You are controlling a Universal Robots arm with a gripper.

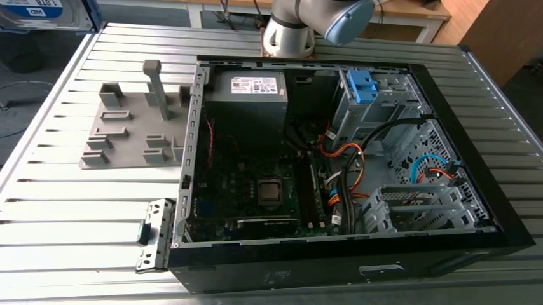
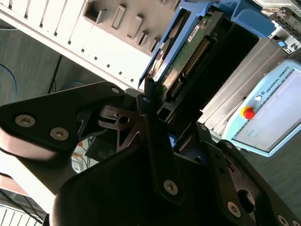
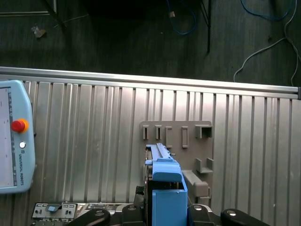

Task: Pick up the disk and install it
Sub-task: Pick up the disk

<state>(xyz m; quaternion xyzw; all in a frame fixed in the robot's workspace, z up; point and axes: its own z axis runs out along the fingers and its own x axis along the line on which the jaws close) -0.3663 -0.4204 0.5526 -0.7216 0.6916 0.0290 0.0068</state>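
An open computer case [image 1: 280,274] lies on its side in the exterior view. Inside it, a grey power-supply box [image 1: 250,105] sits toward twelve o'clock. The dark motherboard [image 1: 246,184] spreads below it toward six. A silver drive cage [image 1: 382,108] at one o'clock carries a small blue plastic bracket [image 1: 360,86]. Orange and black cables [image 1: 348,152] run through the middle, and a second metal cage [image 1: 424,206] stands at four o'clock.

The case rests on a slatted aluminium worktop [image 1: 76,197]. A grey moulded fixture [image 1: 131,130] with upright pegs and slots lies just beside the case at nine o'clock. The base of the robot arm [image 1: 314,22] stands behind the case at twelve o'clock.

The first wrist view looks past the far edge of the worktop to a dark floor [image 3: 117,37] with loose cables [image 3: 263,42] trailing on it. A teach pendant [image 3: 14,141] with a red stop button lies on the slats, well apart from the fixture.

The disk [image 2: 188,61] appears in both wrist views, lifted clear of the worktop. The black gripper [image 2: 160,110] is clamped on it, its fingers pressed against the blue carrier frame. The second wrist view shows the drive's green circuit-board side and connector pins. The first wrist view shows the blue carrier end-on, with the grey fixture beyond it.
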